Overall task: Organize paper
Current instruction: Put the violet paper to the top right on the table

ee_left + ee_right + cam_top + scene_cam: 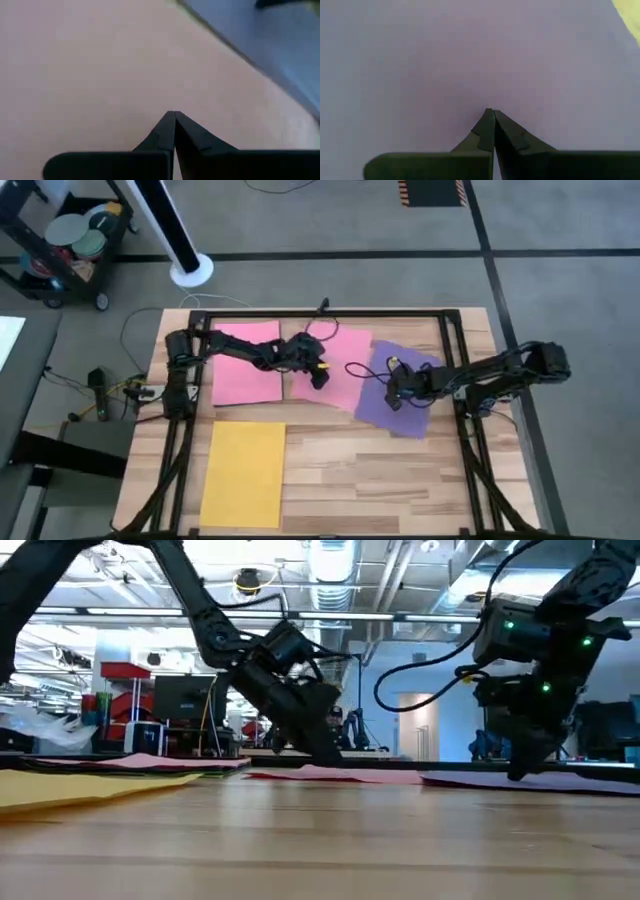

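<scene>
Several paper sheets lie flat on the wooden table. A pink sheet (245, 363) lies at the far left, a second pink sheet (345, 360) in the middle, a purple sheet (405, 405) to its right and a yellow sheet (243, 473) at the near left. The purple sheet overlaps the middle pink sheet's right edge. My left gripper (320, 378) is shut, its tips down on the middle pink sheet (100, 65). My right gripper (395, 396) is shut, its tips down on the purple sheet (470, 55). My left gripper sets its shut fingertips (172, 120) on the face of the middle pink sheet (172, 102), near the sheet's middle. The fingers slant down from the table's left (325, 752). The sheet lies flat on the table. My right gripper sets its shut fingertips (491, 117) on the face of the purple sheet (491, 100), toward the sheet's left part. The fingers come steeply from above (520, 768). The sheet lies flat on the table.
A black metal frame (455, 350) runs around the table's far part and down both sides. Cables (360, 370) loop over the sheets near both grippers. Bare wood (380, 480) lies at the near right. A cart (70, 240) stands beyond the far left corner.
</scene>
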`<state>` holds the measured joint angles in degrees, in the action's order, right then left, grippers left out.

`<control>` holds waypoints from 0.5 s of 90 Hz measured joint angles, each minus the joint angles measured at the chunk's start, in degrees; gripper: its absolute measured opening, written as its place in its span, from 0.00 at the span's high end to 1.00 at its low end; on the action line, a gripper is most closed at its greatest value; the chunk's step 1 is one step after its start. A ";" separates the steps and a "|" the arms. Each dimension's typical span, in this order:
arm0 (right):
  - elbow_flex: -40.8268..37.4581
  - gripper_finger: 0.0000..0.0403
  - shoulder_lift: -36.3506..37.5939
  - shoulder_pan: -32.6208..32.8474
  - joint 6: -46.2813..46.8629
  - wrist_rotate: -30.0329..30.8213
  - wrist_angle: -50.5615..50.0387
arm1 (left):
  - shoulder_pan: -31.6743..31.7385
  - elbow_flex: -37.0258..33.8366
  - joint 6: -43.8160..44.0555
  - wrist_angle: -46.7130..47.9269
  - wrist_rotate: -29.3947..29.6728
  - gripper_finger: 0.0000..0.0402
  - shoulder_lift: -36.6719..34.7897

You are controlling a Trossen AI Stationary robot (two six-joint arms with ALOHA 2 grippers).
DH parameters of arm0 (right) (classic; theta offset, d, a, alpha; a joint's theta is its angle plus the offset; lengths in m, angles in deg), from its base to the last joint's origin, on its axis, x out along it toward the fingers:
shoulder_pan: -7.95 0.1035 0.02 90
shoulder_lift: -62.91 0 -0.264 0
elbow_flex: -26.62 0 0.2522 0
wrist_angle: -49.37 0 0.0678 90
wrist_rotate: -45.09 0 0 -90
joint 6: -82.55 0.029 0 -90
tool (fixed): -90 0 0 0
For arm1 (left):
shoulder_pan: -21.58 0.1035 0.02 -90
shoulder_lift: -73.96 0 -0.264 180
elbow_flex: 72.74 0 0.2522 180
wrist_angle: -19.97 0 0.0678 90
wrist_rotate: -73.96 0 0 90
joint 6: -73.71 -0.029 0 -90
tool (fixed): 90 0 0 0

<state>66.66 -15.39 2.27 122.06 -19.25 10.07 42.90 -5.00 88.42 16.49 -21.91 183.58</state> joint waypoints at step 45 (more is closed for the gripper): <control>5.16 1.00 3.41 0.90 -4.86 -5.05 0.57 | -1.62 -13.59 -4.86 -1.62 -1.20 1.00 -10.22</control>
<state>71.83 -11.98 3.17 117.20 -24.30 10.64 41.28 -18.59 83.56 14.87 -23.11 173.36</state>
